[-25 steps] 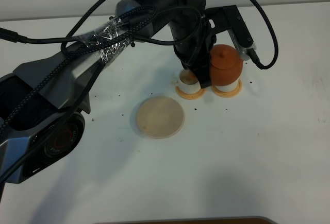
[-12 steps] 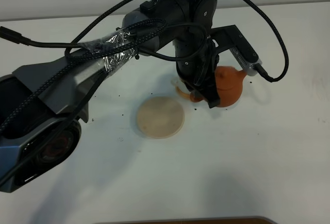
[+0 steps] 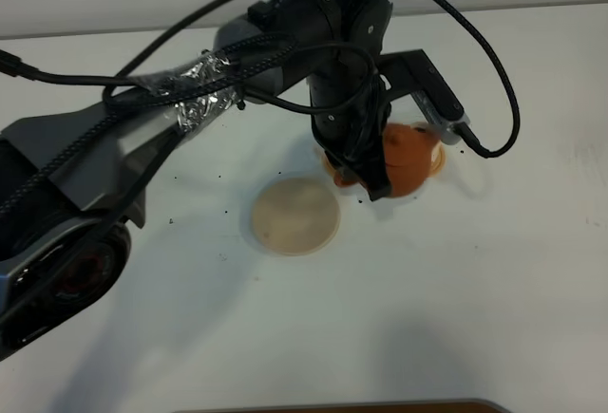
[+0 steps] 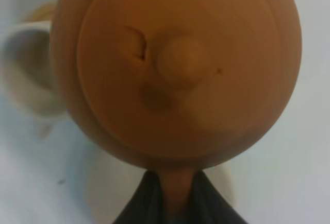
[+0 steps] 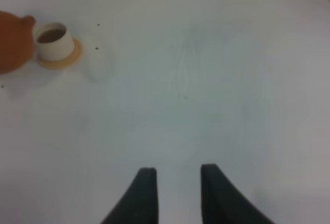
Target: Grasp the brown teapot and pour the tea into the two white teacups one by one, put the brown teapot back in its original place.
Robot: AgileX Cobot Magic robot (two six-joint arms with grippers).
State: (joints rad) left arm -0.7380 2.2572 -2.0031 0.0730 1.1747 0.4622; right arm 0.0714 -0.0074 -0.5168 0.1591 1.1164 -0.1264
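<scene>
Left gripper (image 4: 178, 195) is clamped on the brown teapot (image 4: 180, 69) by its handle, body just beyond the jaws, right beside a white teacup (image 5: 53, 41), near the wooden disc (image 3: 295, 215); right gripper (image 5: 178, 188) jaws apart.

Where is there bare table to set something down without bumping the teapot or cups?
The wooden disc is bare, and so is the table in front of it and to the right of the brown teapot. The right gripper hangs over bare table too. It is crowded where the left gripper holds the teapot tilted beside the teacup on its coaster.
</scene>
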